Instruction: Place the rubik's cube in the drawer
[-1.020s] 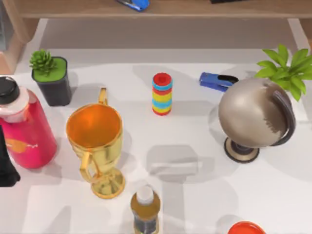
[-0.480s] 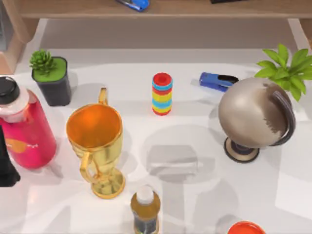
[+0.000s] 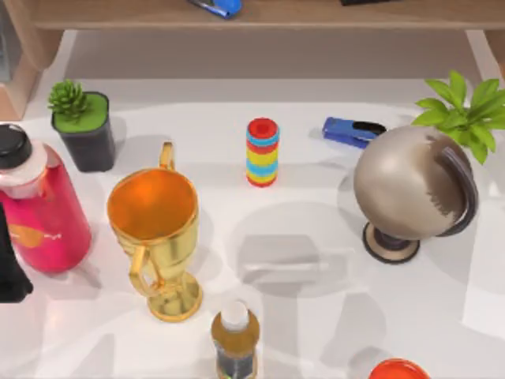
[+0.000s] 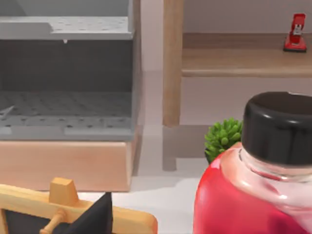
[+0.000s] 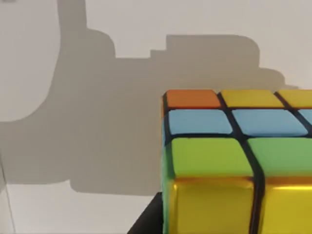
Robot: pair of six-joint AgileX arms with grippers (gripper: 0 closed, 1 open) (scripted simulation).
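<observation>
The rubik's cube (image 5: 234, 161), with orange, yellow, blue and green tiles, sits very close in the right wrist view. It hangs above the white table (image 5: 97, 58) and casts a blocky shadow there, with my right gripper shut on it. A dark fingertip (image 5: 148, 219) shows beside its lower edge. The drawer (image 4: 68, 107), a grey open box on a wooden base, appears in the left wrist view, behind a red bottle (image 4: 253, 185). My left arm (image 3: 8, 268) stays parked at the table's left edge.
On the table stand a gold trophy cup (image 3: 154, 229), a red bottle (image 3: 35, 205), a small potted plant (image 3: 83, 126), a striped ring stack (image 3: 262, 151), a blue stapler (image 3: 351, 130), a globe (image 3: 414, 189) and a small brown bottle (image 3: 235, 335). A wooden shelf (image 3: 260, 14) runs along the back.
The soft shadows on the middle and right of the table have shifted and spread. None of the objects on the table has moved.
</observation>
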